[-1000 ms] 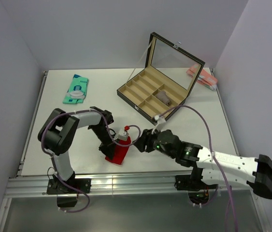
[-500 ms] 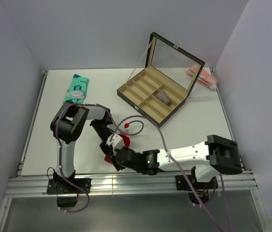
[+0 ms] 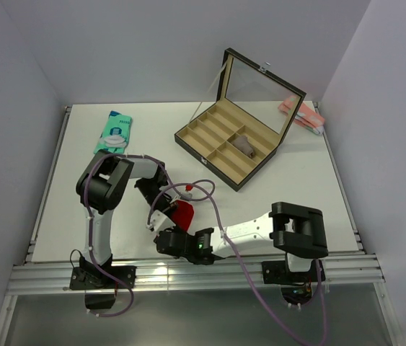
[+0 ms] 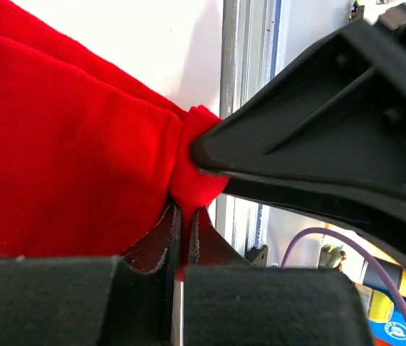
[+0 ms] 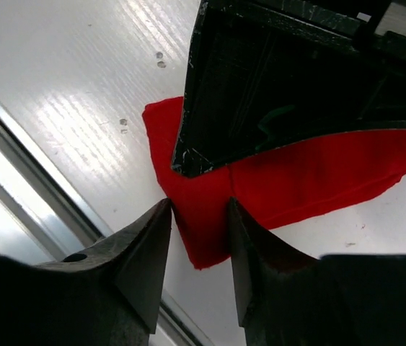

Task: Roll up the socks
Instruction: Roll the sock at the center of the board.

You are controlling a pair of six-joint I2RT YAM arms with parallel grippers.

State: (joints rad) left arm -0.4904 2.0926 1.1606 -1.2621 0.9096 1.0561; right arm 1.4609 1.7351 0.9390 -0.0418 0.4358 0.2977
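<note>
A bright red sock (image 3: pixel 183 213) lies near the table's front edge, partly hidden under both arms. My left gripper (image 3: pixel 161 218) is shut on a pinched fold at the sock's edge; in the left wrist view the jaws (image 4: pixel 185 210) meet on red fabric (image 4: pixel 65 144). My right gripper (image 3: pixel 165 238) reaches in from the right along the front edge. In the right wrist view it (image 5: pixel 199 209) is open, its jaws on either side of the sock's near corner (image 5: pixel 210 231), which lies flat on the table. No second red sock, emblem or cuff shows.
A teal sock (image 3: pixel 114 132) lies at the back left. An open compartment box (image 3: pixel 224 144) with a raised lid stands at the back middle, holding a grey item (image 3: pixel 244 145). A pale pink bundle (image 3: pixel 300 114) lies at the back right. The metal rail (image 3: pixel 188 268) runs just in front of my right gripper.
My right arm has swung left along the front edge, bringing its gripper to the sock's near corner. The left gripper stays shut on the sock, which shows less red now.
</note>
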